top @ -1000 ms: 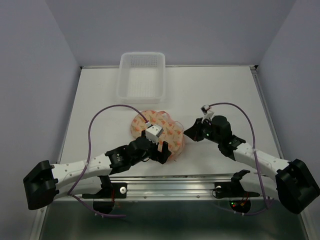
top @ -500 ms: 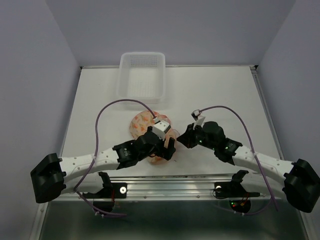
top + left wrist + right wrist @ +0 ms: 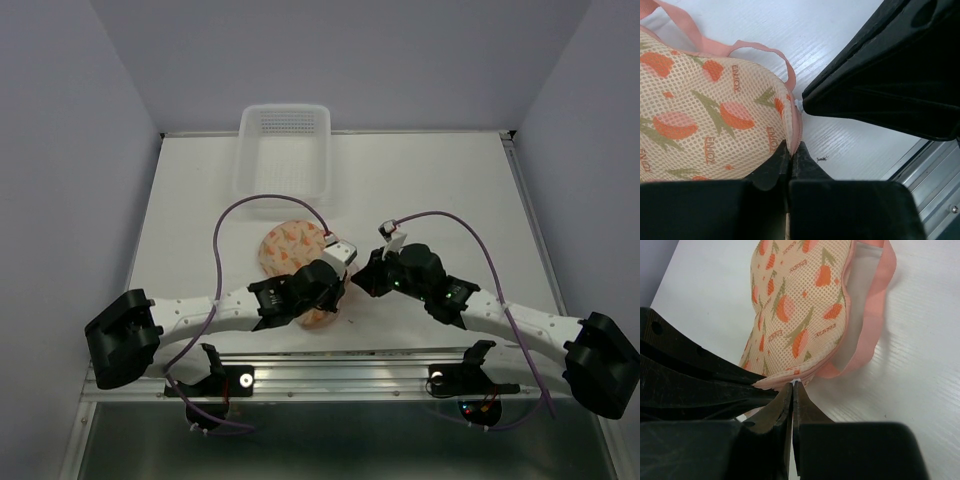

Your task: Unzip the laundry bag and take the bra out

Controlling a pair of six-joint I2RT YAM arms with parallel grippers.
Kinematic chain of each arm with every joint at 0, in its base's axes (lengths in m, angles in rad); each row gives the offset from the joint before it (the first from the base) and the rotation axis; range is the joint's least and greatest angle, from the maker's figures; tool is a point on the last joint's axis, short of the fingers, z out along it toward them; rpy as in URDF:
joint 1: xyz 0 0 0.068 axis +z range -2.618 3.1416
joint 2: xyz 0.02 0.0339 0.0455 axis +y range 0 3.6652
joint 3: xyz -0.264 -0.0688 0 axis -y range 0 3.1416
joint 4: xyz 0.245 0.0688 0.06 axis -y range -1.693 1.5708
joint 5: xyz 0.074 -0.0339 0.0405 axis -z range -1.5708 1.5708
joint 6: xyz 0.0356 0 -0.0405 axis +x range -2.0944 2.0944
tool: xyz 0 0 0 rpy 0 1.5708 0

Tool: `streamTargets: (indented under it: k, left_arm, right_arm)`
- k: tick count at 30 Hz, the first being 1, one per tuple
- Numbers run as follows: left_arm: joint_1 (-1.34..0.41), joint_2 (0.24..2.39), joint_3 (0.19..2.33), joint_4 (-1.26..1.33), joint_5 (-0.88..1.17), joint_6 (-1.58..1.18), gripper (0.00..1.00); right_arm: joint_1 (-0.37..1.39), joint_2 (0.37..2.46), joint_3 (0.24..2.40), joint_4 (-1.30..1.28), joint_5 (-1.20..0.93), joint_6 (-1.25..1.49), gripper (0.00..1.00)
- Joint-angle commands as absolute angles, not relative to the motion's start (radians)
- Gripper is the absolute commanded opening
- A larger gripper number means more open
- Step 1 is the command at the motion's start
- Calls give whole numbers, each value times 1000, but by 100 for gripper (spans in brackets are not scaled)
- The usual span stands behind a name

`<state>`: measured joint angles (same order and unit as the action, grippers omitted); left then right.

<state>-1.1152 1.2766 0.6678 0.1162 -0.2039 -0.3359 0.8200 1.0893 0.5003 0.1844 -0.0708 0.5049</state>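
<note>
The laundry bag (image 3: 287, 247), cream mesh with orange and green prints and pink trim, lies at the table's middle, its near end under my left arm. My left gripper (image 3: 336, 298) (image 3: 791, 148) is shut on the bag's pink edge (image 3: 796, 131). My right gripper (image 3: 358, 285) (image 3: 793, 385) meets it from the right, shut on a small white zipper pull (image 3: 799, 103) at the same edge. In the right wrist view the bag (image 3: 800, 305) is closed along its side, with the tabletop showing beyond the pink trim. The bra cannot be made out.
A white perforated basket (image 3: 283, 150) stands at the back of the table, beyond the bag. A pink loop (image 3: 765, 47) trails from the bag onto the white tabletop. A metal rail (image 3: 350, 372) runs along the near edge.
My left gripper travelled right over the bag and went from open to shut on its near edge. The right gripper crept left, still shut. The bag now looks bunched and narrower.
</note>
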Motion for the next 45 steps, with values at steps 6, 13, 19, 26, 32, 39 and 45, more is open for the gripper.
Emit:
streamTargets:
  k: [6, 13, 19, 26, 32, 39, 45]
  left_arm:
    - [-1123, 1206, 632, 147, -199, -341, 0]
    - [-1126, 1095, 522, 153, -179, -397, 0]
    - [-1124, 1045, 463, 153, -247, -457, 8]
    - [-1088, 1063, 540, 109, -305, -416, 99]
    - [-1088, 1071, 610, 141, -219, -327, 99]
    - [-1088, 1130, 701, 140, -187, -259, 99]
    - [-1088, 1247, 776, 109, -232, -212, 97]
  right_arm:
    - [831, 1068, 546, 154, 135, 439, 1]
    - [678, 1088, 557, 149, 126, 431, 1]
    - [669, 1088, 583, 149, 62, 397, 1]
    - [669, 1006, 535, 137, -67, 405, 1]
    - [724, 1011, 515, 167, -89, 443, 1]
    - [773, 1046, 531, 176, -71, 446, 1]
    - [773, 1045, 534, 176, -69, 446, 1]
